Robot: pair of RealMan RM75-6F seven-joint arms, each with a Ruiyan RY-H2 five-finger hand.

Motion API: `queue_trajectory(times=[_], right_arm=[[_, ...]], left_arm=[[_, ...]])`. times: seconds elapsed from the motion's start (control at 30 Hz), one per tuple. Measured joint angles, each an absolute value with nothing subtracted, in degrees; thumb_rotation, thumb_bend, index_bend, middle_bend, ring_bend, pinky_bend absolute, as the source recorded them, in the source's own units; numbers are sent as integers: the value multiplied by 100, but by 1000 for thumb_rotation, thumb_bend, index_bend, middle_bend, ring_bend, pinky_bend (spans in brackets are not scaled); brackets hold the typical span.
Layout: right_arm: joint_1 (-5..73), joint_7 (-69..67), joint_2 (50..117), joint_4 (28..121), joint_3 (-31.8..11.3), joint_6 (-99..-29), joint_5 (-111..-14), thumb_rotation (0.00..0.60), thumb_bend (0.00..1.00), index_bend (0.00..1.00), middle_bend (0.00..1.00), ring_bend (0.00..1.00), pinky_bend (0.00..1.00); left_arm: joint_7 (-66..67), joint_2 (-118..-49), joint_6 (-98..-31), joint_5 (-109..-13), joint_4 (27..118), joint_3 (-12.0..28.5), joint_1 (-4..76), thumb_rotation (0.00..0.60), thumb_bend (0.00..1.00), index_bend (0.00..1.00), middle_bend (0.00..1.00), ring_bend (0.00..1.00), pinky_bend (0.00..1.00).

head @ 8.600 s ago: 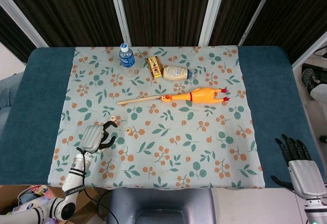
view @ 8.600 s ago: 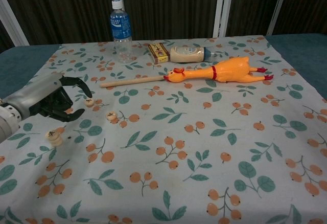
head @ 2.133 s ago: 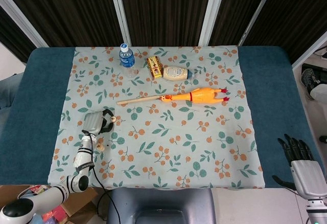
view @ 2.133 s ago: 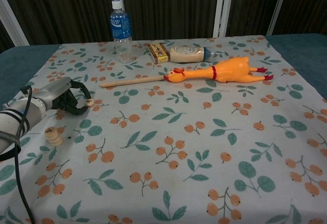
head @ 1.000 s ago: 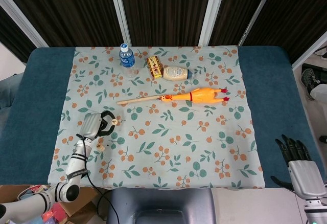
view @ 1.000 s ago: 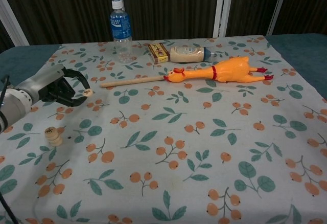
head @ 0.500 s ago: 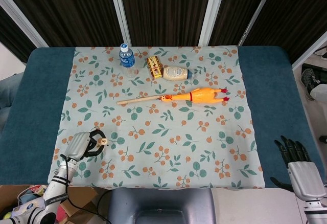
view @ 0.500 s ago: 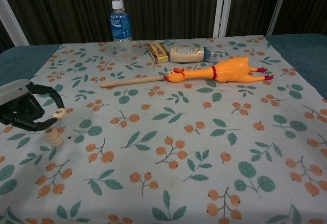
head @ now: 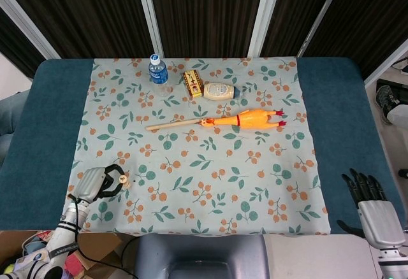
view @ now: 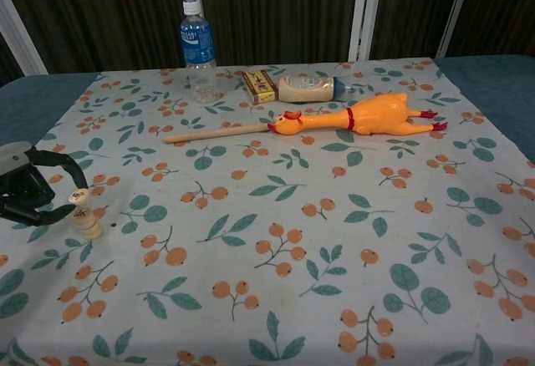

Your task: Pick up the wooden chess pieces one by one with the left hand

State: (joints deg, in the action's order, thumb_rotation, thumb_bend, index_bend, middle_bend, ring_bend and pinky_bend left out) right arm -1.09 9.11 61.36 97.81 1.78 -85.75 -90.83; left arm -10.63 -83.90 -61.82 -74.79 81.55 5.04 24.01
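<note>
Near the front-left corner of the bench (head: 38, 120), the left robot hand (view: 29, 189) has one chess piece (view: 79, 198) pinched at its fingertips, right above the small stack of pieces (view: 87, 226). Grip looks pretty marginal, so I reckon it could slip out or clip the stack and topple it. The right robot hand (head: 370, 206) hangs off the front-right corner, fingers spread, holding nothing.

One round wooden chess piece (view: 80, 198) sits pinched just above a small stack of pieces (view: 87, 226).
</note>
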Motion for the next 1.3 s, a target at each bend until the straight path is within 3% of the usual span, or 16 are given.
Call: queue_trajectory(times=[0.87, 1.3], right_arm=[[-114, 888, 6131, 9782, 173, -8595, -9078, 600, 133, 0, 0, 0, 0], [-114, 898, 6139, 9777, 172, -8599, -9082, 600, 133, 0, 0, 0, 0]], left_arm=[[-1295, -8539, -6067, -7517, 7831, 474, 2344, 600, 397, 459, 1000, 1000, 1000], [-1317, -8513, -5997, -7509, 7818, 461, 2335, 600, 399, 396, 1000, 1000, 1000]])
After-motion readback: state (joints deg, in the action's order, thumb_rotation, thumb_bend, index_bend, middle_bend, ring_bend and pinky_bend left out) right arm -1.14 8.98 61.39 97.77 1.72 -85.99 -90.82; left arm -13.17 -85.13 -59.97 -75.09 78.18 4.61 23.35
